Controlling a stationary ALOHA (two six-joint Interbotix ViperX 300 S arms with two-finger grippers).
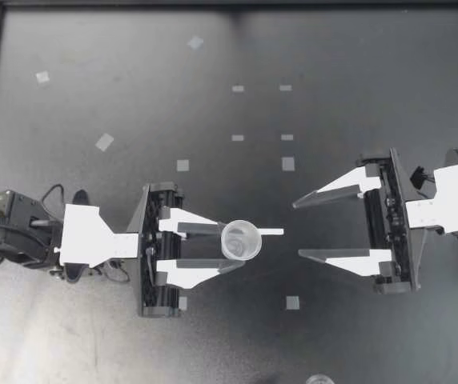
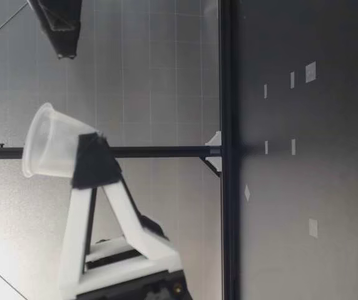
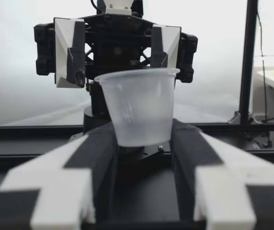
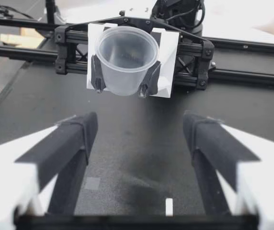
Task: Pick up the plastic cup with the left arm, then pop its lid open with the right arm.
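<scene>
- Black table (image 1: 69, 240): both arms work over its middle, the left from 9 o'clock and the right from 3 o'clock.
- Left gripper (image 1: 257, 246): clenched on the clear plastic cup (image 1: 241, 240), its dark fingers pressing the lower wall from both sides.
- Right gripper (image 1: 297, 230): released and spread wide, holding nothing. It faces the cup from its 3 o'clock, near it but apart.
- Cup: just 6 o'clock of the table's centre, mouth up and slightly tilted. The low view shows it (image 2: 51, 142) well above the surface. It looks empty. I judge the lift done, and the right gripper has not yet touched it.
- Pale tape squares (image 1: 288, 163): scattered mostly toward 12 o'clock, all blank. No label or writing is readable anywhere.
</scene>
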